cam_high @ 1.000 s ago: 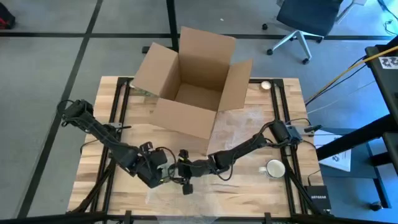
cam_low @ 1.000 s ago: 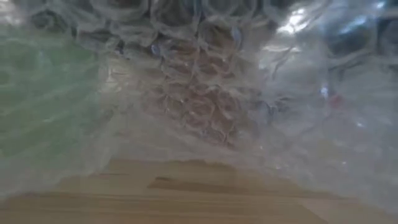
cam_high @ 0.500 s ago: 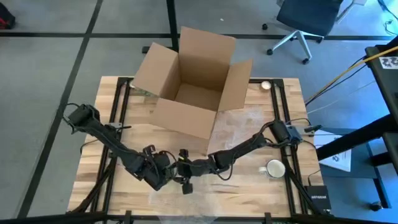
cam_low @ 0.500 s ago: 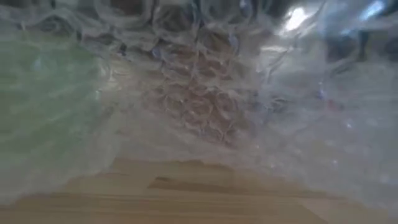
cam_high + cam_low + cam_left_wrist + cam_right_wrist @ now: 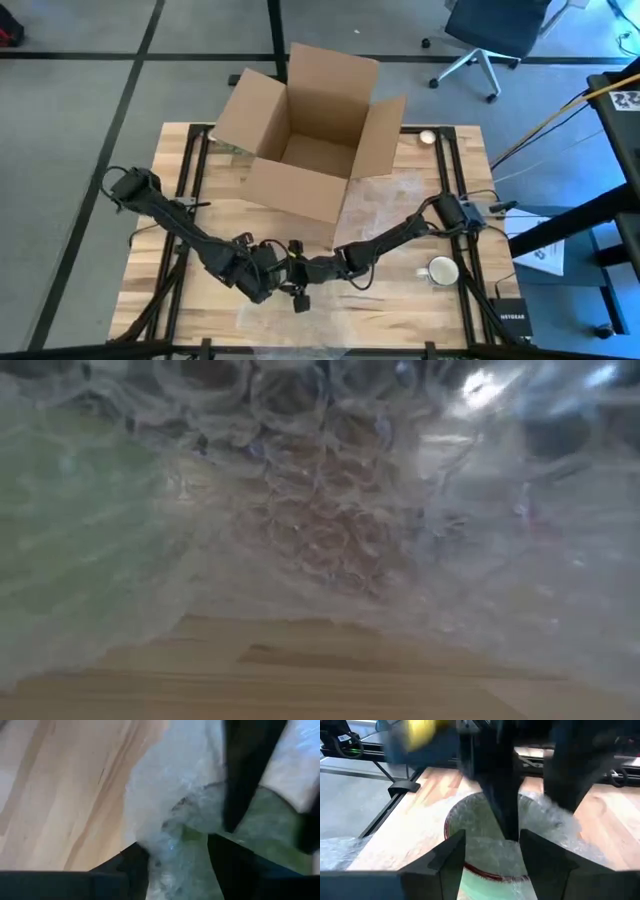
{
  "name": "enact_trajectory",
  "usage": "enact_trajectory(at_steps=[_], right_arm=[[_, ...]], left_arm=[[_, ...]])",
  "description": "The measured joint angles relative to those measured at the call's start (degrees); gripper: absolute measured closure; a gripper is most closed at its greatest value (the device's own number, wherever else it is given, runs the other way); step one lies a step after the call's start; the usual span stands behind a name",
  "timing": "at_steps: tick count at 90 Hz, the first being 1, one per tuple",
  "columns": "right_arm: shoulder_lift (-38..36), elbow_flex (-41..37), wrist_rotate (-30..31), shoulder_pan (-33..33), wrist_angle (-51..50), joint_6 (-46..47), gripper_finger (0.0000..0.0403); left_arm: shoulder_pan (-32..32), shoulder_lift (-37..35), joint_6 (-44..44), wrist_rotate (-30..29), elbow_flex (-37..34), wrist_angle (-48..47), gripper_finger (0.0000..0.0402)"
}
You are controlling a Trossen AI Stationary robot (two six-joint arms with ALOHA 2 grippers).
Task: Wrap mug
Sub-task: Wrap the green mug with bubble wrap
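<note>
Left end effector (image 5: 268, 283) seemingly nearer mug (image 5: 487, 857)

Open box (image 5: 312, 130) at back middle of table (image 5: 410, 305). Both arms meeting at front middle, left gripper (image 5: 268, 284) just beside right gripper (image 5: 296, 280). Bubble wrap (image 5: 330, 510) under them. Mug (image 5: 441, 270) at front right. Small round lid (image 5: 428, 137) right of box.

both arms meet low on the table (image 5: 200, 215) below the open cardboard box (image 5: 310, 135).
</note>
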Motion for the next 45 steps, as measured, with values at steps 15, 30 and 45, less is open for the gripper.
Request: enact_trajectory(at_steps=[15, 30, 45], right_arm=[[0.0, 0.0, 0.0, 0.0, 0.0, 0.0, 0.0228], [0.0, 0.0, 0.2, -0.3, 0.0, -0.1, 0.0228], [0.0, 0.0, 0.1, -1.9, 0.6, -0.9, 0.0228]], left_arm=[[-0.5, -2.8, -0.3, -0.1, 1.7, -2.7, 0.0231], [-1.3, -4.7, -1.5, -1.3, 2.0, -4.9, 0.0231], [-2.6, -5.0, -3.8, -4.1, 1.4, -6.9, 0.0231]])
